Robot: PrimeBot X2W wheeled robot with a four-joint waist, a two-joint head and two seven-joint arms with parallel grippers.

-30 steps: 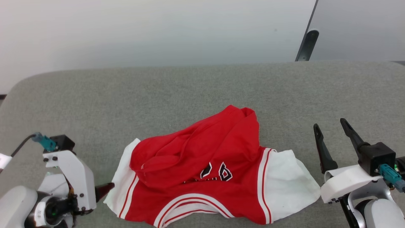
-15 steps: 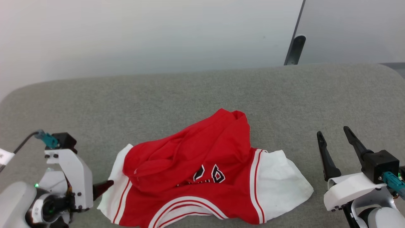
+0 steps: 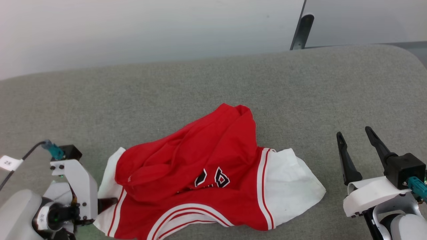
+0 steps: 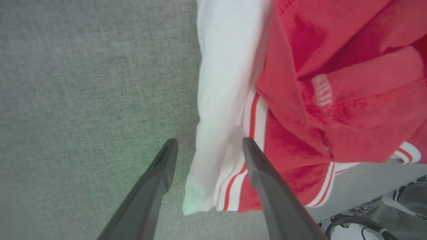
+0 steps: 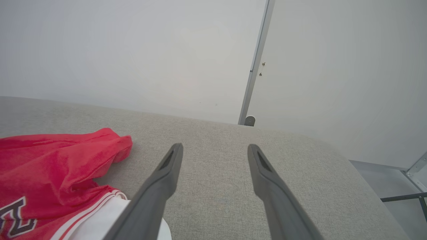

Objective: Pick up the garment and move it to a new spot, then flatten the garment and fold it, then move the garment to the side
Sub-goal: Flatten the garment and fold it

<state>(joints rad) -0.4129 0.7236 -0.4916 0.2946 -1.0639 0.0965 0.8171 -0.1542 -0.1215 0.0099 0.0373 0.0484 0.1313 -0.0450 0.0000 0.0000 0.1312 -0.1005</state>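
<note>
The garment (image 3: 200, 180) lies rumpled on a grey fabric surface (image 3: 166, 100). It is a red jersey with white sleeves, striped trim and black numerals (image 3: 213, 177), and its red body is bunched up and folded over toward the back. My left gripper (image 4: 209, 143) is open, its fingers either side of the edge of the left white sleeve (image 4: 220, 100) just above the surface. One fingertip (image 3: 110, 201) is above that sleeve. My right gripper (image 3: 354, 135) stands open to the right of the right sleeve (image 3: 293, 186), over bare fabric (image 5: 213, 186) and holding nothing.
A white wall rises behind the surface, with a dark post (image 3: 300, 30) at the back right. The surface curves off at its right end (image 5: 350, 173). Its near edge (image 4: 350, 186) lies just past the garment's collar side, with robot parts below.
The whole picture has slid left, so the camera has moved. My left fingertip now overlaps the white sleeve more than before. The right gripper stays open, and the garment's shape is unchanged.
</note>
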